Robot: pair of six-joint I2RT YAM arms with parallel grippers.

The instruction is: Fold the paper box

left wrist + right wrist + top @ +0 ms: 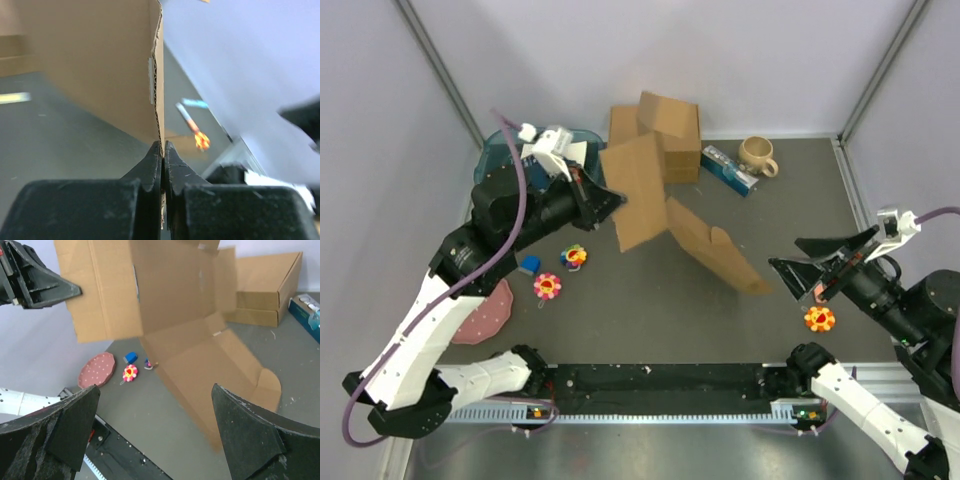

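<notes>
The paper box (665,215) is an unfolded brown corrugated sheet with flaps, held up off the table and bent in the middle. Its lower panel slopes down toward the right. My left gripper (612,201) is shut on the sheet's left edge; in the left wrist view the fingers (163,152) pinch the cardboard edge (100,60). My right gripper (788,262) is open and empty, just right of the sheet's lower corner. In the right wrist view the box (200,355) fills the space ahead of the wide-open fingers (245,430).
A thicker ready-made cardboard box (665,135) stands at the back. Near it are a blue packet (730,170), a beige mug (758,155) and a teal bin (515,150). Flower toys (548,286), (819,318), a blue block (529,264) and a pink plate (485,312) lie on the table.
</notes>
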